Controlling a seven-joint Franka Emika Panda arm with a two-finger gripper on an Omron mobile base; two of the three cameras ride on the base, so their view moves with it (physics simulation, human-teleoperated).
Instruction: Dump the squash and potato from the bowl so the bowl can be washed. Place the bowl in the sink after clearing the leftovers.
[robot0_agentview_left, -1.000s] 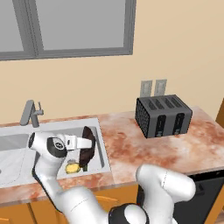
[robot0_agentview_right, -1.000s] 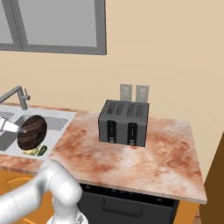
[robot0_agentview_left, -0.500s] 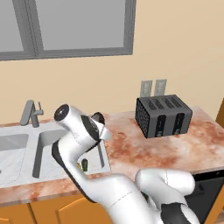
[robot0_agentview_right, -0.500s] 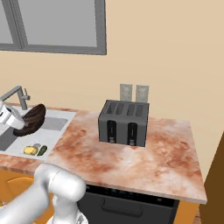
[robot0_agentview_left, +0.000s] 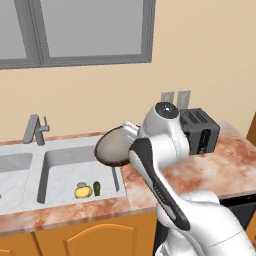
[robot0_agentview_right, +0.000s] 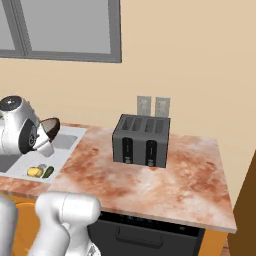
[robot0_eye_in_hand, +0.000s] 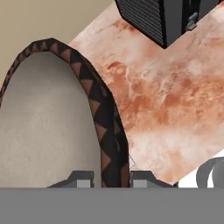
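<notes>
Since a second ago the arm has swung up and right: the bowl (robot0_agentview_left: 114, 147) has gone from low in the basin to held high on edge over the sink's (robot0_agentview_left: 60, 170) right rim, next to the counter (robot0_agentview_right: 145, 180).

Nearest, in the hand view, the gripper (robot0_eye_in_hand: 105, 178) pinches the bowl rim between its two fingertips, narrow gap, rim clamped. Bowl inside (robot0_eye_in_hand: 43, 131) is plain grey-beige and bare; rim is dark brown with a band of reddish triangles.

Next out, potato (robot0_agentview_left: 81, 190) and squash (robot0_agentview_left: 96, 188) lie side by side on the floor of the right basin, near its front wall, apart from the bowl. Potato is a small yellow lump, squash a short dark green stub. So I judge the dump done; what's left is setting the bowl down.

To do that well: bring the bowl back left over the basin, roll it level, lower it onto bare floor behind the two vegetables, keep clear of the faucet (robot0_agentview_left: 34, 129), release only once it touches. Letting go while tilted risks it rolling or landing on the rim.

Farther back, the toaster (robot0_agentview_right: 142, 140) sits on the counter, well clear.
</notes>
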